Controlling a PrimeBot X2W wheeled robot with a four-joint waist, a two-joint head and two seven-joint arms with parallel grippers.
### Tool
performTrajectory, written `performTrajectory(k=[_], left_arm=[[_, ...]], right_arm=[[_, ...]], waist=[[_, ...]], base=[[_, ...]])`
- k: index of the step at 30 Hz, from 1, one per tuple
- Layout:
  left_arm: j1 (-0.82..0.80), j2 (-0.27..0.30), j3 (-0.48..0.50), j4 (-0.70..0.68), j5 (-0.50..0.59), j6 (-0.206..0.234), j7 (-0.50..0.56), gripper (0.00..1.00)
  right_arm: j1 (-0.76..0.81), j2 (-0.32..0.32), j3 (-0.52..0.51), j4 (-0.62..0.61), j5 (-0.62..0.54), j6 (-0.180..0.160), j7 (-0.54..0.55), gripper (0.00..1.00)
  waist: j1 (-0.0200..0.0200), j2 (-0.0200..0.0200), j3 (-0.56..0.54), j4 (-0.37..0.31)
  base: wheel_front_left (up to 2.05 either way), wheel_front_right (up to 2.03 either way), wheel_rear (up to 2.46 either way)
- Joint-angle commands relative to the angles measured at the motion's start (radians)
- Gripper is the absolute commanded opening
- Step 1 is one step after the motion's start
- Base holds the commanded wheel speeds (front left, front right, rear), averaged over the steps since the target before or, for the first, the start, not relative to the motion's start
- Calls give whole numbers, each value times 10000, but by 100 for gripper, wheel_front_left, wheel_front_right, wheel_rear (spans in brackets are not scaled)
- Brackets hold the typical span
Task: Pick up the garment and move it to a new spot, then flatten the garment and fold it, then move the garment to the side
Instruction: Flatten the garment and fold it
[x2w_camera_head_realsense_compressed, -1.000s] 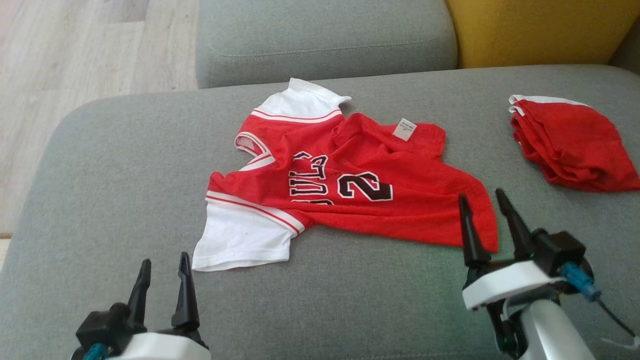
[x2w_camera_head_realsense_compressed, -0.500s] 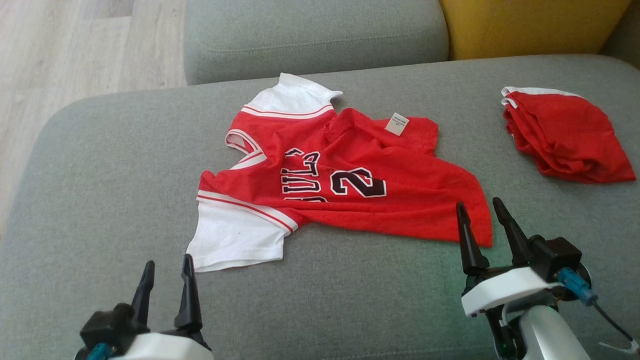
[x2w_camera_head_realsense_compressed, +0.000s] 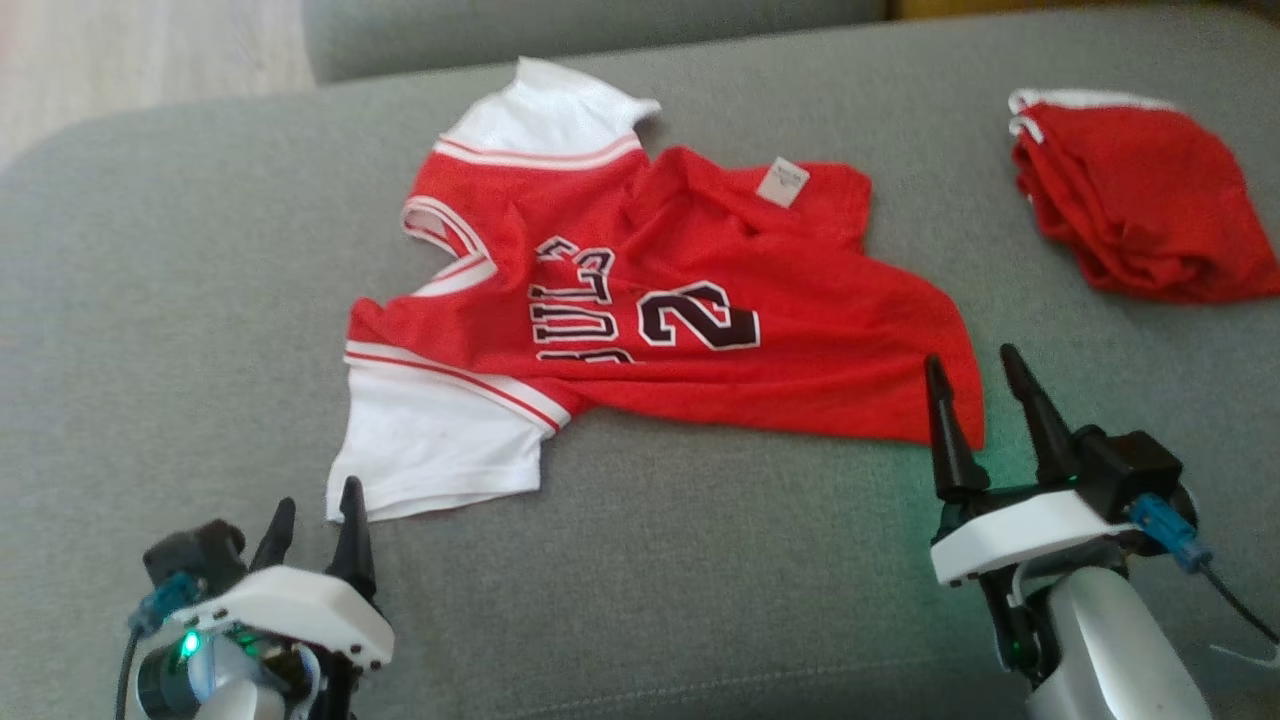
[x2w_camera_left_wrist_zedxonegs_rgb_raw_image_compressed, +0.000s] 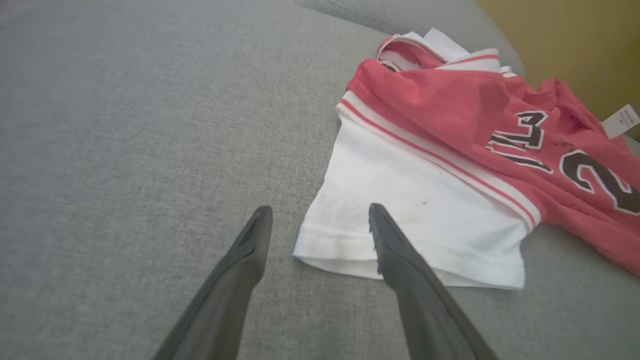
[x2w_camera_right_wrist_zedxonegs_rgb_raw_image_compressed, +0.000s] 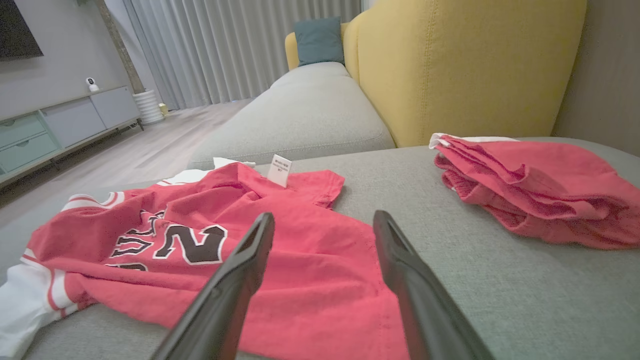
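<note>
Grippers, two, both under my remote hand. Left gripper: jaws spread wide, nothing held, tips just short of the white sleeve, one finger crossing its hemmed edge in the left wrist view. Right gripper: equally wide, nothing held, poised at the red hem corner; I cannot confirm contact. Garment: red jersey, numbered 2, lying rumpled and partly doubled over near the middle of the grey sofa seat, with its label turned up. Step in hand, by my reading: the first pick-up. Note to self: lower both pairs of fingers until one tip slips under the cloth edge, pinch sleeve and hem together, then lift evenly so the mesh neither drags nor bunches. Keep clear of the second red garment, folded, well apart on the right. Surroundings: yellow backrest, teal cushion, pale curtains, low cabinet, wood floor.
</note>
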Motion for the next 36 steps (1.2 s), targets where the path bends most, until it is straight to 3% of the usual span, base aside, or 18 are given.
performTrajectory(k=[1,7,8,9,10,11,16,27,31,36], left_arm=[[-495,168,410,-29,-105,2,16,100],[-1019,312,382,837,-184,-63,247,100],[-1065,340,329,952,-163,-92,306,86],[-1104,360,269,1044,-159,-137,394,42],[-1139,368,210,1103,-175,-199,486,16],[-1169,373,162,1128,-192,-252,559,0],[-1209,391,3,883,-207,-382,613,0],[-704,276,-92,-87,-300,-326,213,0],[-500,242,-100,-343,-336,-259,83,0],[-325,232,-167,-533,-364,-208,74,0]], right_arm=[[-339,-11,124,-346,-142,65,-52,100],[-323,-11,-215,-475,-482,65,-30,100],[-297,-11,-268,-488,-533,65,0,100],[-267,-11,-325,-491,-575,65,48,100],[-231,-11,-393,-483,-616,65,115,100],[-174,-11,-491,-442,-653,65,249,100],[69,-10,-991,-93,-773,65,1176,100],[-187,-10,-1006,1124,-433,65,1852,99],[-524,-10,-944,1768,-319,65,1795,74],[-926,-10,-863,2503,-182,65,1560,80]], waist=[[0,0,428,-223],[0,0,889,-368],[0,0,923,-375],[0,0,943,-376],[0,0,955,-373],[0,0,959,-367],[0,0,944,-258],[0,0,814,123],[0,0,750,218],[0,0,637,313]], base=[[0,0,0],[0,0,0],[0,0,0],[0,0,0],[0,0,0],[0,0,0],[0,0,0],[0,0,0],[0,0,0],[0,0,0]])
